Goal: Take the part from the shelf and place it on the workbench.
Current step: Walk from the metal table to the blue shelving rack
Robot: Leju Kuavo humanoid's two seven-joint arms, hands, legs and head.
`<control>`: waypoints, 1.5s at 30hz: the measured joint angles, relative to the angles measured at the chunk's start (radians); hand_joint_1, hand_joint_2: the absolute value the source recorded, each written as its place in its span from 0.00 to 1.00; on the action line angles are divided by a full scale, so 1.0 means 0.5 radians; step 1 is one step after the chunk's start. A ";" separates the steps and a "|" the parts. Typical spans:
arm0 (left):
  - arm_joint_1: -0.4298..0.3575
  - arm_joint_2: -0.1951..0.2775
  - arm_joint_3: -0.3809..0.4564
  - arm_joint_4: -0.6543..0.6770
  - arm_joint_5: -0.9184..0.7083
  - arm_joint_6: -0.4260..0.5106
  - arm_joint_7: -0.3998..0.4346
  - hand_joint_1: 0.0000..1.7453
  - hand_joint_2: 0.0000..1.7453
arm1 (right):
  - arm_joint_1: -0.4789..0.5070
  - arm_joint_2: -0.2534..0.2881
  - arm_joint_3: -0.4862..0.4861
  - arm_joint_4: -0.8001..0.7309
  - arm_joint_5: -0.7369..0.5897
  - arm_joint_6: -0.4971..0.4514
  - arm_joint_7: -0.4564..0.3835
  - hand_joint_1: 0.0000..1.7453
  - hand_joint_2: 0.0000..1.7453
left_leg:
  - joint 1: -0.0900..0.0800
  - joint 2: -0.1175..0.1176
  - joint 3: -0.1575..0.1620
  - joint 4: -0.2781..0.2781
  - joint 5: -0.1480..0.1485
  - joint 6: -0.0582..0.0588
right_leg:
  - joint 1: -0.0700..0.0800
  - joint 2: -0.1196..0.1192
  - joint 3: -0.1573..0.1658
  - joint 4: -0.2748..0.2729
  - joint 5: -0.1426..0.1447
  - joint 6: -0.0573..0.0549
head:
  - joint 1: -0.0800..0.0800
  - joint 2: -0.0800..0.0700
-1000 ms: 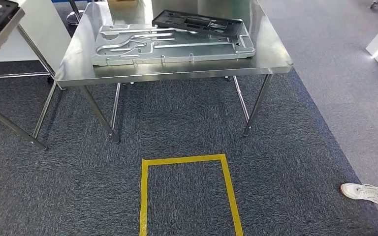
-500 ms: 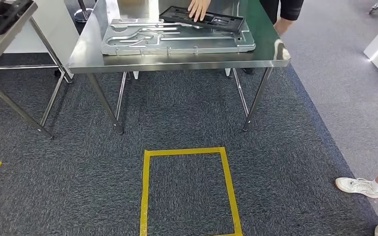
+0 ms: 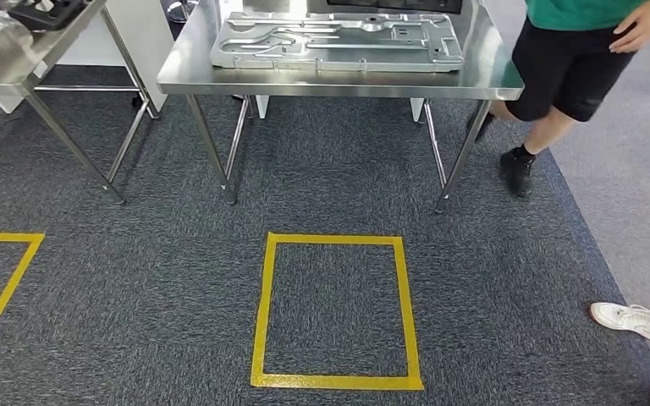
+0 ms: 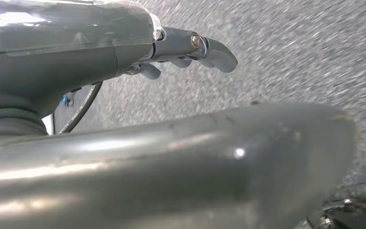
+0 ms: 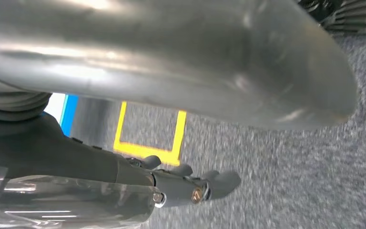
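A black grid-like part lies on the steel shelf table at the far left, cut off by the picture's top. The steel workbench stands ahead and carries a large silver stamped plate. A dark strip lies along the plate's far edge, too cropped to identify. Both arms hang over the carpet. My left hand holds nothing, its fingers stretched out and apart from the thumb. My right hand is likewise empty, with fingers extended.
A person in a green shirt and black shorts stands at the workbench's right corner. Another person's white shoe is at the right edge. Yellow tape marks a square on the grey carpet ahead and another corner at left.
The whole picture has shifted, so the camera has moved; the tables now sit higher and further right. The person who had a hand on the black part now stands beside the workbench's right corner.
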 joint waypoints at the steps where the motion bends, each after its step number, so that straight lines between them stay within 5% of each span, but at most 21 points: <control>1: 0.006 0.000 0.000 0.000 0.000 0.003 0.002 0.00 0.00 | 0.001 -0.002 0.003 0.001 0.002 0.000 0.004 0.00 0.00 | 0.003 0.020 -0.021 0.042 -0.042 -0.009 | -0.004 -0.028 -0.011 -0.001 0.016 -0.016 | 0.000 0.000; 4: 0.011 -0.002 0.001 0.000 -0.002 0.006 0.005 0.00 0.00 | 0.013 -0.024 0.008 0.003 0.005 -0.001 0.008 0.00 0.00 | 0.018 0.112 -0.133 0.376 -0.290 -0.037 | -0.004 -0.117 -0.057 0.000 0.055 -0.036 | -0.001 0.000; 6: 0.014 -0.003 0.001 0.000 -0.002 0.006 0.005 0.00 0.00 | 0.017 -0.044 0.010 0.005 0.005 0.000 0.007 0.00 0.00 | 0.031 0.132 -0.166 0.563 -0.339 -0.056 | -0.004 -0.172 -0.092 0.012 0.072 -0.028 | -0.001 0.000; 8: 0.020 -0.005 0.000 0.000 -0.003 0.006 0.004 0.00 0.00 | 0.017 -0.056 0.014 0.007 0.006 0.002 0.001 0.00 0.00 | 0.041 0.155 -0.057 0.471 -0.261 -0.063 | -0.007 -0.223 -0.120 0.030 0.078 -0.019 | -0.001 0.000; 11: 0.014 -0.007 -0.002 0.000 -0.007 0.007 -0.002 0.00 0.00 | 0.014 -0.059 0.021 0.008 0.009 0.006 -0.007 0.00 0.00 | 0.028 0.278 0.208 0.073 -0.201 -0.041 | 0.001 -0.289 -0.133 0.052 0.077 0.007 | 0.000 0.000; 12: 0.012 -0.007 -0.004 0.000 -0.008 0.008 -0.003 0.00 0.00 | 0.012 -0.059 0.022 0.008 0.011 0.007 -0.008 0.00 0.00 | 0.019 0.305 0.239 0.012 -0.211 -0.026 | 0.006 -0.307 -0.134 0.056 0.077 0.019 | 0.000 0.000; 14: 0.014 -0.007 -0.006 0.000 -0.008 0.009 -0.004 0.00 0.00 | 0.002 -0.059 0.024 0.009 0.012 0.007 -0.010 0.00 0.00 | 0.012 0.284 0.226 -0.007 -0.214 0.007 | 0.011 -0.342 -0.134 0.058 0.079 0.044 | 0.000 0.000; 17: 0.018 -0.009 -0.008 0.000 -0.008 0.009 -0.004 0.00 0.00 | -0.003 -0.058 0.026 0.009 0.013 0.007 -0.011 0.00 0.00 | 0.022 0.220 0.208 -0.030 -0.185 0.055 | 0.000 -0.225 -0.182 0.168 -0.007 0.078 | 0.000 0.000; 19: 0.012 -0.013 -0.010 0.000 -0.009 0.009 -0.004 0.00 0.00 | 0.009 -0.053 0.027 0.010 0.013 0.006 -0.010 0.00 0.00 | 0.015 0.174 0.185 -0.031 -0.166 0.078 | -0.006 -0.114 -0.307 0.426 -0.148 0.083 | 0.000 0.000; 21: 0.013 -0.016 -0.013 0.000 -0.015 0.008 -0.004 0.00 0.00 | 0.016 -0.046 0.027 0.010 0.013 0.003 -0.006 0.00 0.00 | 0.006 0.118 0.168 -0.029 -0.153 0.085 | -0.006 -0.087 -0.412 0.635 -0.208 0.079 | 0.000 0.000; 23: 0.018 -0.017 -0.015 0.000 -0.022 0.007 -0.004 0.00 0.00 | 0.019 -0.041 0.027 0.010 0.013 -0.002 0.000 0.00 0.00 | -0.001 0.062 0.162 -0.024 -0.145 0.082 | -0.004 -0.074 -0.384 0.558 -0.108 0.065 | 0.000 0.000; 25: 0.020 -0.020 -0.022 0.000 -0.025 0.003 -0.003 0.00 0.00 | 0.019 -0.040 0.027 0.010 0.013 -0.007 0.005 0.00 0.00 | -0.008 0.012 0.158 -0.016 -0.139 0.075 | 0.000 -0.001 -0.267 0.285 0.040 0.035 | 0.000 0.000; 28: 0.011 -0.028 -0.033 0.001 -0.025 -0.003 0.000 0.00 0.00 | 0.016 -0.039 0.027 0.010 0.027 -0.014 0.009 0.00 0.00 | -0.004 -0.053 0.130 -0.006 -0.123 0.048 | 0.008 0.075 -0.198 0.088 0.099 0.012 | 0.000 0.000; 30: 0.013 -0.028 -0.034 0.000 -0.022 -0.004 0.001 0.00 0.00 | 0.009 -0.038 0.033 0.010 0.041 -0.015 0.009 0.00 0.00 | 0.001 -0.077 0.112 -0.003 -0.114 0.025 | 0.003 0.030 -0.196 0.067 0.115 0.005 | 0.000 0.000; 32: 0.017 -0.026 -0.034 0.000 -0.019 -0.004 0.003 0.00 0.00 | 0.011 -0.039 0.043 0.011 0.047 -0.015 0.009 0.00 0.00 | -0.001 -0.008 0.066 0.084 -0.176 0.004 | -0.011 -0.022 -0.192 0.045 0.133 -0.007 | -0.001 0.000; 35: 0.012 -0.025 -0.035 0.001 -0.017 -0.003 0.005 0.00 0.00 | 0.023 -0.051 0.051 0.012 0.050 -0.014 0.011 0.00 0.00 | 0.022 0.113 -0.092 0.445 -0.372 -0.038 | -0.017 -0.114 -0.197 0.040 0.137 -0.014 | -0.002 0.000; 37: 0.015 -0.025 -0.035 0.001 -0.017 -0.003 0.005 0.00 0.00 | 0.025 -0.063 0.053 0.014 0.052 -0.013 0.011 0.00 0.00 | 0.043 0.135 -0.124 0.546 -0.389 -0.065 | -0.022 -0.175 -0.199 0.044 0.132 -0.008 | -0.002 0.000; 39: 0.019 -0.024 -0.035 0.000 -0.017 -0.003 0.005 0.00 0.00 | 0.022 -0.068 0.055 0.015 0.055 -0.011 0.011 0.00 0.00 | 0.059 0.175 -0.003 0.347 -0.281 -0.084 | -0.033 -0.226 -0.194 0.054 0.121 0.010 | -0.002 0.000; 41: 0.013 -0.026 -0.036 0.000 -0.017 -0.003 0.005 0.00 0.00 | 0.020 -0.068 0.056 0.015 0.059 -0.011 0.011 0.00 0.00 | 0.055 0.247 0.139 0.092 -0.200 -0.076 | -0.034 -0.268 -0.188 0.072 0.102 0.040 | -0.001 0.000; 43: 0.013 -0.026 -0.037 0.000 -0.018 -0.003 0.005 0.00 0.00 | 0.011 -0.068 0.057 0.015 0.061 -0.011 0.012 0.00 0.00 | 0.041 0.268 0.177 0.010 -0.193 -0.045 | -0.026 -0.299 -0.182 0.081 0.091 0.070 | -0.001 0.000; 45: 0.020 -0.025 -0.037 0.000 -0.018 -0.003 0.006 0.00 0.00 | -0.005 -0.068 0.058 0.015 0.062 -0.011 0.012 0.00 0.00 | 0.040 0.228 0.170 0.008 -0.188 -0.013 | -0.028 -0.317 -0.169 0.078 0.085 0.094 | -0.001 0.000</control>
